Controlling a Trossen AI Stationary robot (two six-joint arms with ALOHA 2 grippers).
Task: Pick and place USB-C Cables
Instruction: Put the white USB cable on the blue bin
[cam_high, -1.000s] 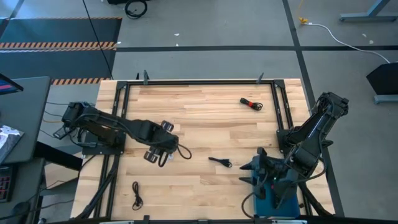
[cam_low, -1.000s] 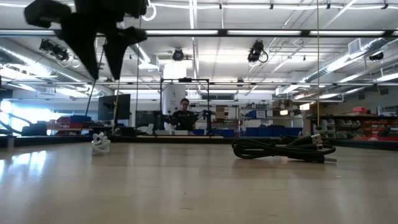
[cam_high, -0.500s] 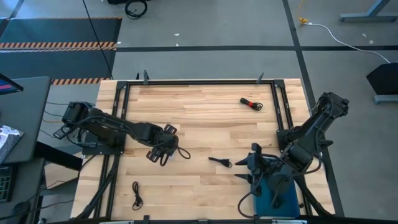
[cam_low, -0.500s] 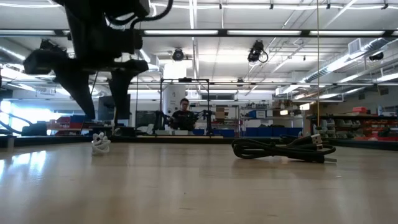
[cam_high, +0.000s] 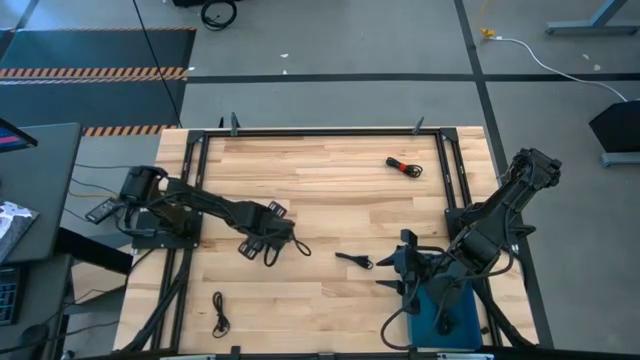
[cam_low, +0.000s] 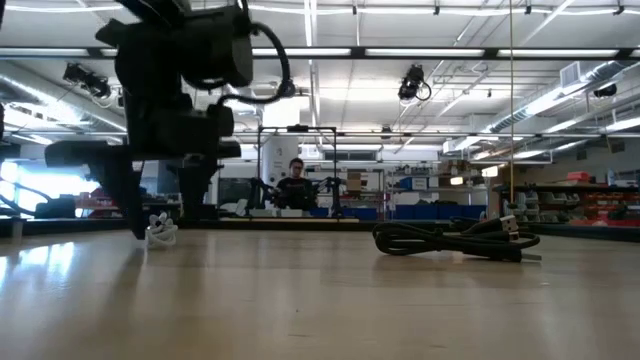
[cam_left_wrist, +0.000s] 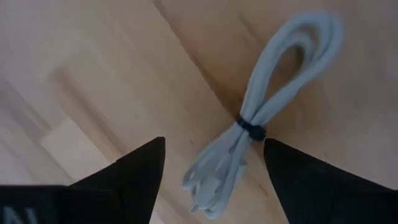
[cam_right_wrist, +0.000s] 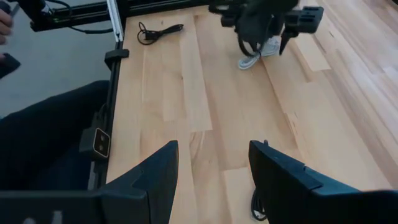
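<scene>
- Table (cam_high: 330, 190) in the high view: left gripper (cam_high: 268, 236) sits left of centre, right gripper (cam_high: 398, 270) lower right by the blue tray (cam_high: 440, 310).
- Low view: left gripper (cam_low: 160, 195) hangs at left, a black cable (cam_low: 455, 240) lies right.
- Left wrist view: jaws wide, white cable (cam_left_wrist: 261, 124) between the fingers (cam_left_wrist: 140, 171).
- Right wrist view: jaws wide, nothing held.

White cable bundle (cam_left_wrist: 249, 134) with black tie, pale wood table (cam_high: 330, 170)
</scene>
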